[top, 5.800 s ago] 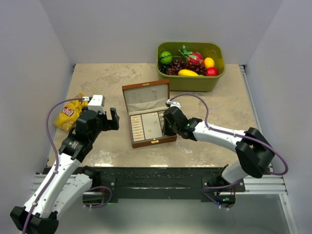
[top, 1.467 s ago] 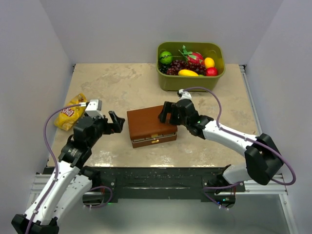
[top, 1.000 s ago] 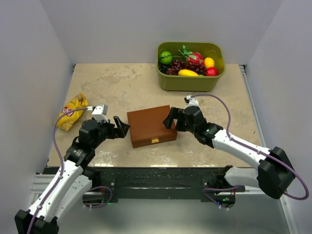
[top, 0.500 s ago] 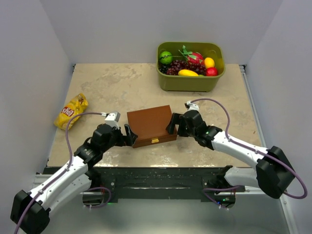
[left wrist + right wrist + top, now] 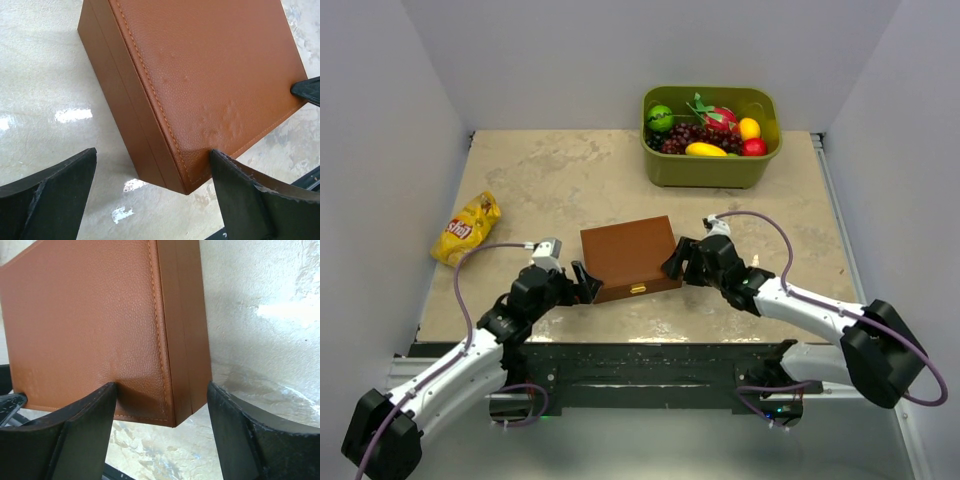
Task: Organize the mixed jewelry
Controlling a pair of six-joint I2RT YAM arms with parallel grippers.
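Showing the box point(image 5: 625, 255) newly shut; left pincer point(image 5: 585, 283) and right pincer point(image 5: 675, 260) now flank it, both released, so sorting appears finished.

- Closed box point(image 5: 627, 258) fills my centre lane between left gripper point(image 5: 583, 284) and right gripper point(image 5: 674, 263).
- Room behind it; fruit bin point(image 5: 710, 170), chip bag point(image 5: 466, 228) stand well clear.

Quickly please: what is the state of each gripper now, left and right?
Left gripper: open, jaws astride a corner of the closed brown stitched box, not gripping.
Right gripper: open, jaws astride another corner of the box, not gripping.
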